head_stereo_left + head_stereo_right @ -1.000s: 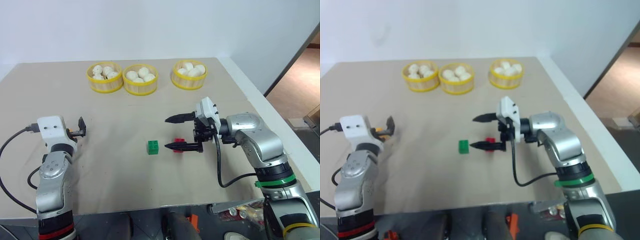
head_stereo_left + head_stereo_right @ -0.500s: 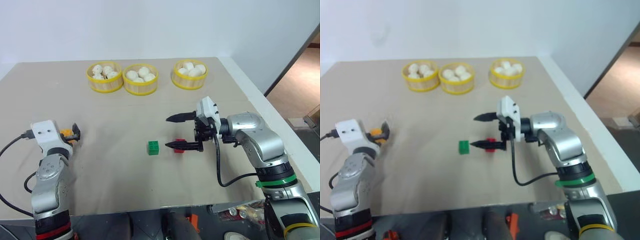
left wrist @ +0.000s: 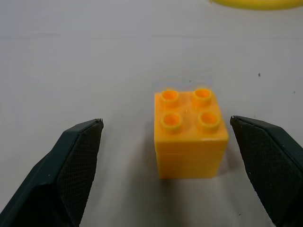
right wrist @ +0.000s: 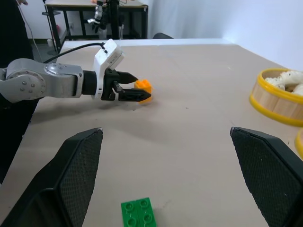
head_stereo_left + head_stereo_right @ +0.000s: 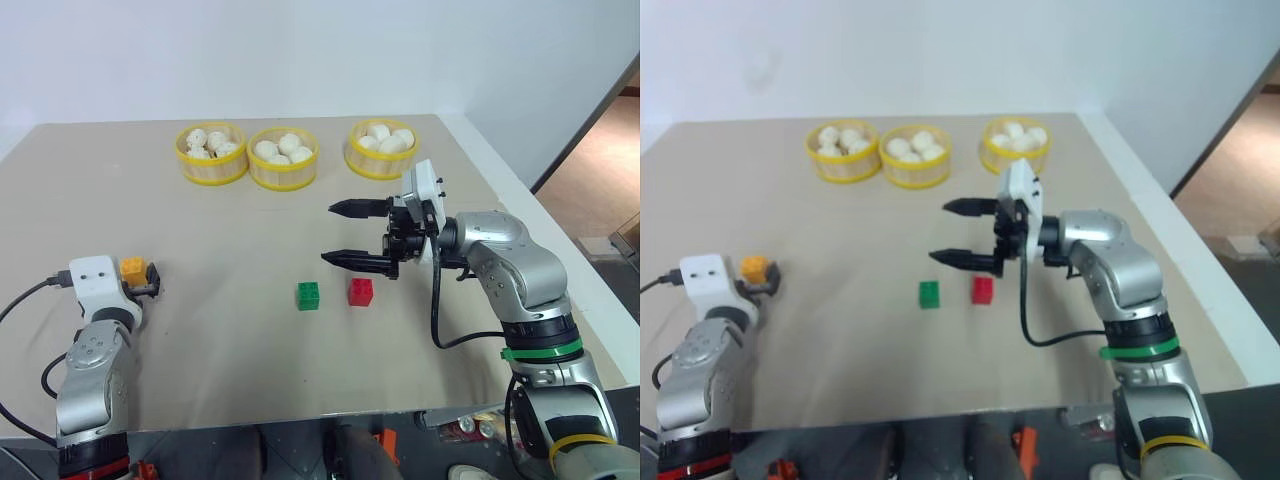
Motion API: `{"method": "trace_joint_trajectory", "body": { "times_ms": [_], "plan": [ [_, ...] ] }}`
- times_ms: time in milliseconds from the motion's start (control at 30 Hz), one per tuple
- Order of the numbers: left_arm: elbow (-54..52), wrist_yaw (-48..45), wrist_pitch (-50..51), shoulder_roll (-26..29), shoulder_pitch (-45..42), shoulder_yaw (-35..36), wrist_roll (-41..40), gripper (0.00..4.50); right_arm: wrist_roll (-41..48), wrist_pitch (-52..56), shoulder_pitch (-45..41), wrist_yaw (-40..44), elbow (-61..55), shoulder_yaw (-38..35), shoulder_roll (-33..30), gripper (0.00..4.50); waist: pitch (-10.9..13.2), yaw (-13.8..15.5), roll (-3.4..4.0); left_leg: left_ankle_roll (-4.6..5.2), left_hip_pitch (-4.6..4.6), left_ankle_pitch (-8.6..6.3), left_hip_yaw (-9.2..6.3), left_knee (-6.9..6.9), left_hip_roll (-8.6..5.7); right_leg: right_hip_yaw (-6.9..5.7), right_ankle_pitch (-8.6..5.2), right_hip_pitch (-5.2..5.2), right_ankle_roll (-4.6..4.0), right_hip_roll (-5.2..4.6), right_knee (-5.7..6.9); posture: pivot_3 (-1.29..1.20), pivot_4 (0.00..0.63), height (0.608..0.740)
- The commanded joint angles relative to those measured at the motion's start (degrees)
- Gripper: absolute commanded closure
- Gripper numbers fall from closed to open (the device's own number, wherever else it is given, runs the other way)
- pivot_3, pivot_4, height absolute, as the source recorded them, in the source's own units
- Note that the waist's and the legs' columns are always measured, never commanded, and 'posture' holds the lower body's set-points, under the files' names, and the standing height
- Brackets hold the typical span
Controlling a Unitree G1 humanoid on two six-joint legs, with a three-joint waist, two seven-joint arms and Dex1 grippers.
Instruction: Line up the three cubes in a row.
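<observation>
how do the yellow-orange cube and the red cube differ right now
The yellow-orange cube sits between the open left claw fingers; the red cube lies free, below the raised right claw. The yellow-orange one is far off to the left; the red one is beside the green cube. Both are studded bricks on the table.

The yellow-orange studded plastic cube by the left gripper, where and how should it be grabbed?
Probably across its two smooth side walls. The yellow-orange studded plastic cube sits upright on the table, studs up, with the left gripper level behind it and one finger on each side, not touching. Come in low from the near side and close.
</observation>
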Motion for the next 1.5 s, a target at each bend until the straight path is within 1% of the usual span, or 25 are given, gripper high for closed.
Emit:
{"method": "trace_joint_trajectory", "body": {
  "times_ms": [33, 200, 233, 333, 400, 433, 500, 533, 600, 667, 700, 767, 867, 900, 1067, 1267, 1367, 1500],
  "plan": [
    [0.34, -0.75, -1.02, 1.34, -1.17, 0.99, -0.97, 1.22, -0.22, -1.34, -0.8, 0.6, -0.15, -0.22, -0.28, 0.0, 0.0, 0.0, 0.0, 0.0, 0.0, 0.0, 0.0, 0.0, 0.0, 0.0, 0.0, 0.0, 0.0, 0.0, 0.0, 0.0, 0.15, 0.74],
    [1.36, -1.6, -0.23, 1.7, -1.55, 1.47, -2.5, 2.91, -1.04, -1.99, -0.2, 1.09, -0.28, 0.01, -0.66, 0.0, 0.0, 0.0, 0.0, 0.0, 0.0, 0.0, 0.0, -0.02, 0.01, 0.0, 0.0, 0.0, 0.0, 0.0, 0.0, 0.0, 0.15, 0.74],
    [1.57, -1.62, -0.42, 1.91, -1.59, 1.59, -2.64, 3.18, -1.17, -2.08, -0.13, 1.18, -0.29, 0.02, -0.71, 0.0, 0.0, 0.0, 0.0, 0.0, 0.0, 0.0, 0.0, -0.02, 0.01, 0.0, 0.0, 0.0, 0.0, 0.0, 0.0, 0.0, 0.15, 0.74],
    [2.01, -3.42, 0.12, 3.2, -1.46, 1.34, -3.81, 3.17, -1.38, -2.14, 0.05, 1.35, -0.38, -0.06, -0.75, 0.0, 0.0, 0.0, 0.0, 0.0, 0.01, 0.0, -0.01, -0.03, 0.01, -0.01, 0.0, -0.01, 0.0, 0.01, 0.0, 0.0, 0.15, 0.74],
    [1.2, -7.46, 0.29, 4.64, -0.86, 0.49, -5.82, 3.17, -1.62, -2.41, 0.11, 1.5, -0.45, 0.01, -0.91, 0.0, 0.0, -0.01, 0.0, 0.0, 0.01, 0.0, -0.02, -0.03, 0.02, -0.02, -0.01, -0.01, -0.02, 0.02, 0.0, 0.0, 0.15, 0.74],
    [0.42, -11.47, 0.02, 5.64, -0.53, -0.43, -7.78, 3.17, -1.6, -2.35, 0.08, 1.55, -0.45, 0.0, -0.98, 0.0, 0.0, -0.01, 0.0, 0.0, 0.01, 0.0, -0.03, -0.03, 0.02, -0.03, -0.02, -0.01, -0.03, 0.02, 0.0, 0.0, 0.15, 0.74],
    [-1.76, -23.32, -3.38, 11.19, 1.14, -5.98, -8.18, 3.17, -1.74, -2.46, -0.11, 1.76, -0.24, 0.01, -1.13, 0.0, 0.01, -0.04, -0.01, 0.0, 0.0, 0.0, 0.0, -0.06, 0.01, -0.03, -0.05, -0.04, -0.08, 0.0, 0.0, 0.0, 0.15, 0.74],
    [-3.09, -30.44, -5.25, 14.11, 1.91, -8.66, -9.28, 3.17, -1.9, -2.54, -0.27, 2.04, -0.01, 0.12, -1.26, 0.0, 0.02, -0.04, -0.02, -0.01, -0.01, -0.01, 0.0, -0.09, 0.01, -0.04, -0.15, -0.06, -0.25, 0.0, -0.01, 0.0, 0.15, 0.74],
    [-4.94, -41.75, -8.71, 18.57, 2.81, -12.37, -11.76, 3.17, -2.31, -2.79, -0.61, 2.55, 0.52, 0.31, -1.36, 0.0, 0.02, 0.01, -0.01, -0.03, -0.04, -0.02, 0.05, -0.17, 0.01, -0.02, -0.24, -0.15, -0.41, -0.04, -0.02, 0.0, 0.15, 0.74],
    [-1.31, -52.64, -15.17, 25.33, 2.63, -15.88, -9.4, 3.17, -2.89, -3.22, -1.15, 3.25, 1.27, 0.72, -1.46, 0.0, 0.02, 0.0, -0.01, -0.04, -0.04, -0.02, 0.09, -0.24, -0.01, -0.03, -0.32, -0.15, -0.46, -0.13, -0.03, 0.0, 0.15, 0.74],
    [1.45, -56.61, -15.92, 27.68, 1.49, -16.52, -9.62, 3.17, -3.15, -3.54, -1.42, 3.52, 1.65, 0.91, -1.55, 0.0, 0.02, -0.01, 0.0, -0.05, -0.03, -0.03, 0.13, -0.3, 0.01, -0.01, -0.33, -0.19, -0.48, -0.12, -0.04, 0.0, 0.15, 0.74],
    [6.31, -61.57, -18.04, 29.91, -1.54, -17.66, -10.1, 3.17, -3.37, -3.95, -1.76, 3.8, 2.26, 1.11, -1.72, 0.0, 0.03, -0.06, 0.02, -0.04, -0.01, -0.02, 0.21, -0.46, 0.03, 0.04, -0.34, -0.31, -0.55, -0.11, -0.03, 0.0, 0.15, 0.74],
    [11.94, -67.38, -21.94, 30.86, -6.76, -20.71, -8.83, 3.17, -3.64, -4.15, -1.82, 4.0, 2.68, 1.13, -1.92, 0.0, 0.03, -0.02, 0.02, -0.01, -0.11, -0.01, 0.26, -0.57, 0.14, 0.01, -0.33, -0.48, -0.59, 0.01, 0.0, 0.0, 0.15, 0.74],
    [13.64, -68.71, -22.66, 30.63, -8.7, -21.69, -8.33, 3.17, -3.75, -4.22, -1.74, 4.11, 2.68, 1.21, -2.08, 0.0, 0.03, -0.02, 0.02, -0.01, -0.14, -0.01, 0.25, -0.6, 0.13, 0.01, -0.27, -0.52, -0.44, 0.04, 0.02, 0.0, 0.15, 0.74],
    [20.62, -73.79, -26.43, 27.13, -16.63, -26.6, -6.73, 3.17, -4.27, -3.93, -0.59, 3.99, 1.84, 1.38, -3.1, 0.0, 0.03, 0.0, 0.02, 0.0, -0.66, -0.01, 0.13, -0.55, 0.13, 0.01, -0.28, -0.89, -0.25, 0.13, 0.03, 0.0, 0.15, 0.74],
    [19.99, -74.39, -27.87, 24.73, -15.38, -28.89, -5.73, 3.17, -4.08, -3.2, 1.34, 2.64, -0.34, 0.84, -3.91, 0.0, 0.03, -0.19, 0.02, 0.11, -0.79, -0.09, 0.15, -0.48, 0.09, 0.07, -0.35, -0.96, -0.13, 0.1, 0.02, 0.0, 0.15, 0.74],
    [17.99, -74.59, -26.53, 24.89, -14.02, -28.75, -6.77, 3.17, -3.92, -3.08, 2.36, 2.22, -1.29, 0.66, -4.39, 0.0, 0.03, -0.13, 0.02, 0.12, -0.78, -0.09, 0.05, -0.46, 0.13, 0.0, -0.35, -0.97, -0.16, 0.15, 0.07, 0.0, 0.15, 0.74],
    [18.74, -75.01, -27.0, 25.47, -13.77, -28.83, -6.0, 3.17, -3.88, -3.25, 2.73, 2.04, -1.4, 0.74, -4.64, 0.0, 0.03, -0.11, 0.02, 0.12, -0.78, -0.09, 0.01, -0.3, 0.15, -0.06, -0.29, -0.93, -0.22, 0.19, 0.13, 0.0, 0.15, 0.74]
  ]
}}
